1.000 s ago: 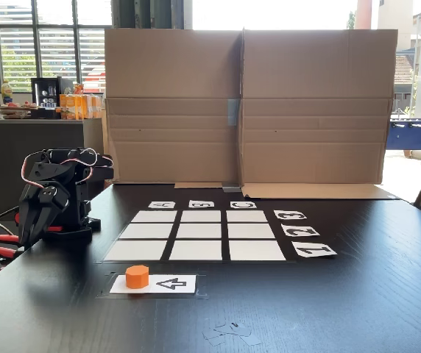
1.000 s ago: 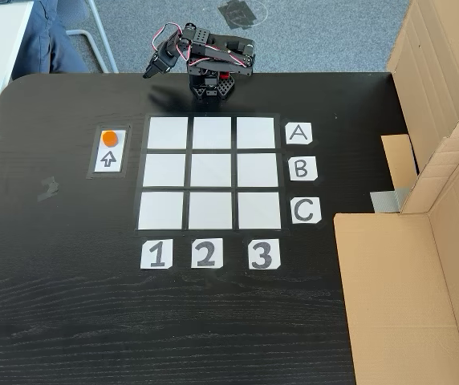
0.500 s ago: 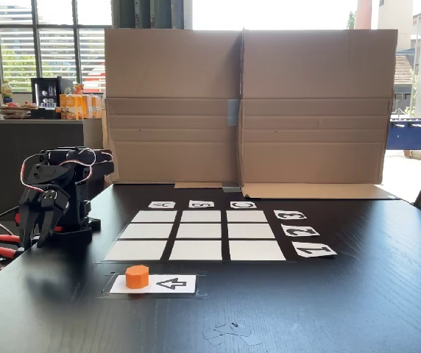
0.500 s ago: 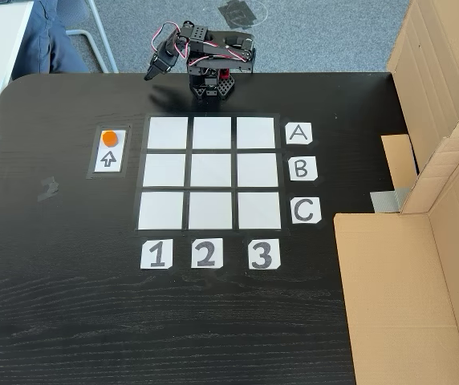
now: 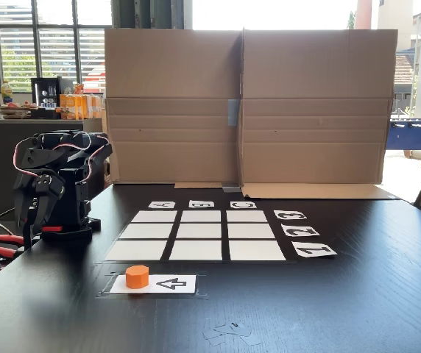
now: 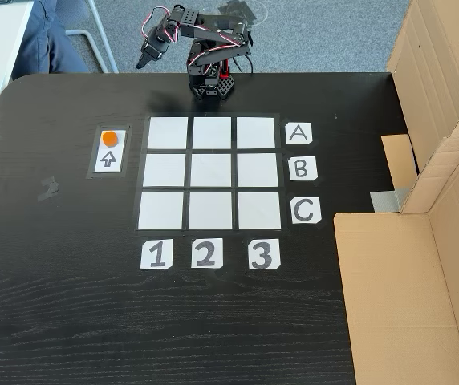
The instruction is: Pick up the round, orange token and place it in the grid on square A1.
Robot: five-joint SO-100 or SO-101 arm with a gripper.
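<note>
Fixed view from table level first: the black arm (image 5: pixel 56 184) sits folded at the left edge of the table (image 5: pixel 358 301), and its gripper (image 5: pixel 30 232) hangs down with the tips pointing at the tabletop. The fingers look close together, only a narrow gap if any, and I cannot tell for sure from this side. Nothing is held between them, and they touch nothing.

Over to the fixed view from above: the gripper (image 6: pixel 142 62) pokes out to the left of the arm's base (image 6: pixel 208 84), over the far edge of the table (image 6: pixel 53 305). Seen from here it is a dark wedge, and the gap between the fingers cannot be made out.

The token (image 5: pixel 137 276) sits flat on the left end of the arrow card (image 5: pixel 168 283), well apart from the gripper. From above, the token (image 6: pixel 110 137) is on the far end of the card (image 6: pixel 109 158), right at the arrow's tip. It is a squat puck, flat face up, with no long axis to speak of.

The grid (image 6: pixel 210 172) lies just right of the card in the view from above, and there the tags read cleanly: A, B, C down the right side, 1, 2, 3 along the near edge. Square A1 (image 6: pixel 168 133) is the far left cell, bare and white. At table level the same tags appear turned on their sides, and square A1 (image 5: pixel 135 250) is the near left cell, just behind the token. The low view shows the cardboard wall (image 5: pixel 243 107) standing upright behind the grid (image 5: pixel 196 234).
</note>
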